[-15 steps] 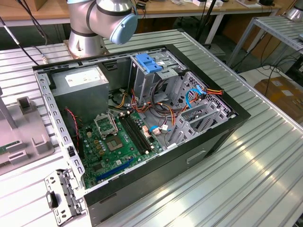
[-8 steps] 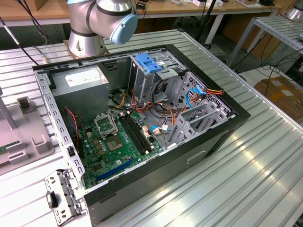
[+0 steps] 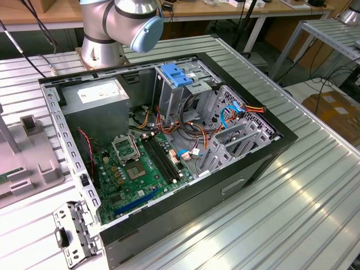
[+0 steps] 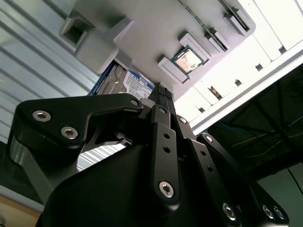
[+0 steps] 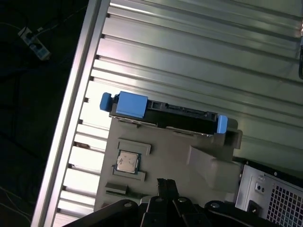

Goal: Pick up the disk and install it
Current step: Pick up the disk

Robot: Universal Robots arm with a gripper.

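Table (image 3: 292,214): ribbed metal. In the exterior view it carried the computer case in the middle and a grey tray at that view's left. Bare ribs lay open along the case's near side and toward the exterior view's right.
Computer case (image 3: 247,174): lay on its side with the panel off. Inside were a grey power supply (image 3: 95,98), a green circuit board (image 3: 135,169), a metal drive cage with a blue latch (image 3: 176,75) on top, and loose coloured cables between them.
Arm (image 3: 121,19): its grey and blue joint stood behind the case in the exterior view.
Tray (image 5: 175,161): in the first wrist view it sat close to the table's side rail, with a corner of the case just beside it.
Disk (image 5: 165,113): rested along the tray's outer edge, touching it. Its blue frame ends stuck out at both corners, and bare table lay open beyond its long side. The second wrist view showed its white label with a blue band (image 4: 125,80).
Gripper (image 5: 165,182): the black fingertips were drawn together, holding nothing. They hung over the tray, apart from the disk.
Chip (image 5: 127,162): a small square one sat in a tray pocket, seen in both wrist views.
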